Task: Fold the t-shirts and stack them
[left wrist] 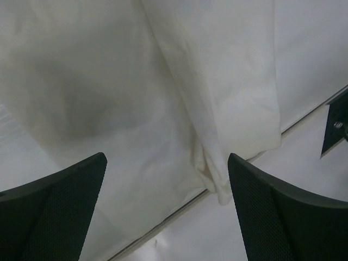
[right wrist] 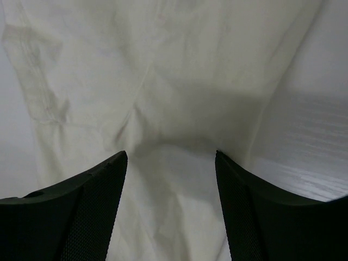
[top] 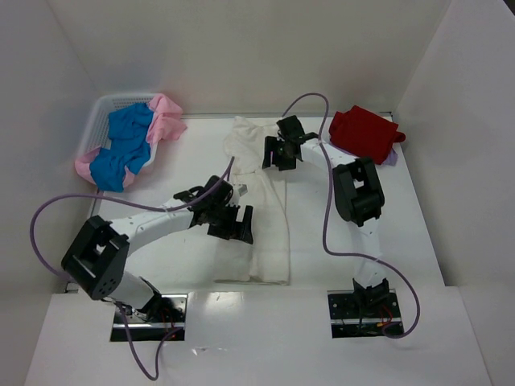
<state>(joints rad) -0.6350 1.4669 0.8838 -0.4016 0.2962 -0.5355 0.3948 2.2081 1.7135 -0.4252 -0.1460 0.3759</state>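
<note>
Top external view: both arms reach to frame centre over the cream-white t-shirt (top: 272, 233). Left gripper (top: 235, 225) gapes wide; right gripper (top: 279, 154) is parted, both empty.

The cream-white t-shirt (top: 269, 233) is soft, matt cloth, creased and with a stitched seam. The red t-shirt (top: 364, 133), blue t-shirt (top: 129, 143) and pink t-shirt (top: 169, 121) are the same dull cloth, rumpled. The basket (top: 103, 108) is white plastic mesh. The bench (top: 418, 241) is smooth white with a slight sheen. On the left gripper (left wrist: 166, 160), the pads (left wrist: 70, 209) are matt black with a fine dotted texture.
</note>
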